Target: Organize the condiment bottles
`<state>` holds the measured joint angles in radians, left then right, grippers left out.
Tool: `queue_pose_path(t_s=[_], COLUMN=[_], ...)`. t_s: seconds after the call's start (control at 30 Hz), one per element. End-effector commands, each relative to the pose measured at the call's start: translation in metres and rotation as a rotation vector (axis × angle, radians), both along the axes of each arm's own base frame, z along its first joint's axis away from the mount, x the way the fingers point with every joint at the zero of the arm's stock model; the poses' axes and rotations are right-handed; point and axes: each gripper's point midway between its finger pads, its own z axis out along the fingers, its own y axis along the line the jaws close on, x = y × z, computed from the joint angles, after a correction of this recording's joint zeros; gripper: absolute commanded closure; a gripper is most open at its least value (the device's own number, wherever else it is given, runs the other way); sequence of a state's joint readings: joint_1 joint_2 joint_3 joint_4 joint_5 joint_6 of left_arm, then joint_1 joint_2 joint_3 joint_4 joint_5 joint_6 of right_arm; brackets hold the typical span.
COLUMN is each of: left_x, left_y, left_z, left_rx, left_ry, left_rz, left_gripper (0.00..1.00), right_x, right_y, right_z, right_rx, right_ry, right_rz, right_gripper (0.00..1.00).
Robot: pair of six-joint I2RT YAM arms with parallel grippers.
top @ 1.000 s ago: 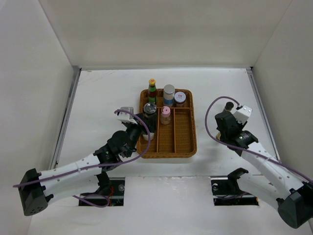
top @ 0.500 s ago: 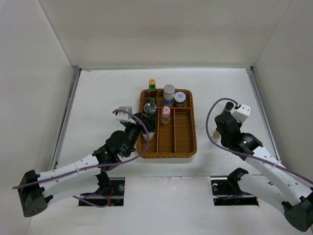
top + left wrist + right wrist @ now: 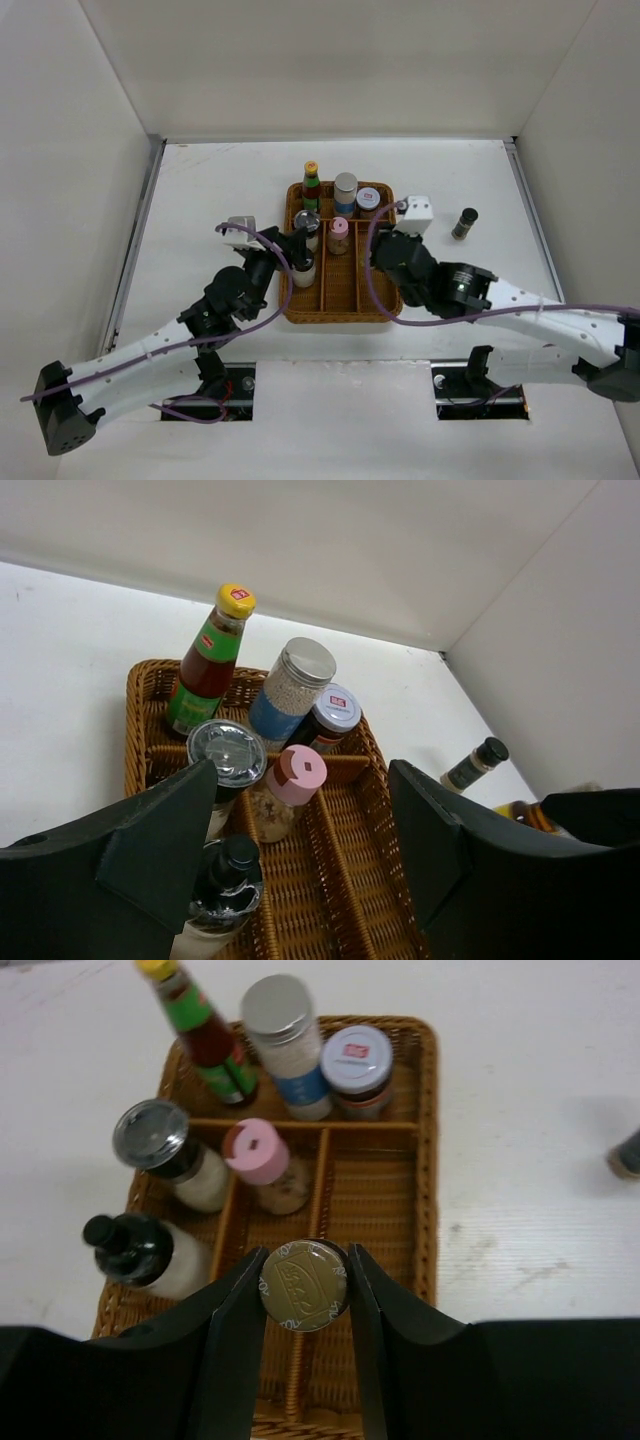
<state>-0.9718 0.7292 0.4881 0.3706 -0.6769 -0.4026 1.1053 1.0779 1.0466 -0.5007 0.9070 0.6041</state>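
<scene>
The wicker tray [image 3: 394, 296] holds a green-red bottle with a yellow cap [image 3: 311, 185], a white blue-banded jar [image 3: 345, 192], a white-lidded jar [image 3: 368, 201], a clear-lidded shaker [image 3: 307, 225], a pink-capped shaker [image 3: 339, 234] and a black-lidded bottle [image 3: 303, 268]. My right gripper [image 3: 304, 1285] is shut on a gold-lidded bottle [image 3: 304, 1282] and holds it above the tray's middle compartments. My left gripper [image 3: 300, 860] is open and empty over the tray's left side, beside the black-lidded bottle [image 3: 225, 880].
A small black-capped bottle [image 3: 464, 223] stands on the white table right of the tray; it also shows in the left wrist view [image 3: 475, 765]. White walls enclose the table on three sides.
My right arm has swung left from the table's right side to over the tray, carrying the gold-lidded bottle. The black-capped bottle stayed behind. My left gripper has drawn back slightly.
</scene>
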Motion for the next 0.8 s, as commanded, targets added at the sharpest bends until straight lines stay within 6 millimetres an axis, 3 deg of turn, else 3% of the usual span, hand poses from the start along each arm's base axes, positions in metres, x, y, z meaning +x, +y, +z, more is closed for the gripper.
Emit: queue_pose_path(t_s=[0.0, 0.1, 0.3, 0.43, 0.63, 0.77], left_x=[0.0, 0.002, 0.004, 0.004, 0.006, 0.005], left_y=[0.01, 0.021, 0.036, 0.044, 0.064, 0.067], left_z=[0.019, 0.017, 0.01, 0.007, 0.003, -0.002], left_rx=[-0.035, -0.03, -0.033, -0.038, -0.049, -0.048], left_ry=[-0.026, -0.019, -0.002, 0.005, 0.016, 0.029], left_rz=[0.028, 0.064, 0.116, 0.15, 0.236, 0.251], left_gripper=[0.32, 0.32, 0.32, 0.31, 0.3, 0.29], right_x=[0.005, 0.008, 0.022, 0.031, 0.028, 0.025], right_y=[0.046, 0.078, 0.112, 0.121, 0.127, 0.122], right_z=[0.035, 0.022, -0.022, -0.047, -0.075, -0.085], right_rx=[0.119, 0.107, -0.017, -0.108, -0.138, -0.133], right_ry=[-0.089, -0.083, -0.047, -0.038, -0.004, 0.013], right_rz=[0.077, 0.138, 0.158, 0.142, 0.144, 0.135], right_gripper=[0.73, 0.73, 0.73, 0.73, 0.72, 0.62])
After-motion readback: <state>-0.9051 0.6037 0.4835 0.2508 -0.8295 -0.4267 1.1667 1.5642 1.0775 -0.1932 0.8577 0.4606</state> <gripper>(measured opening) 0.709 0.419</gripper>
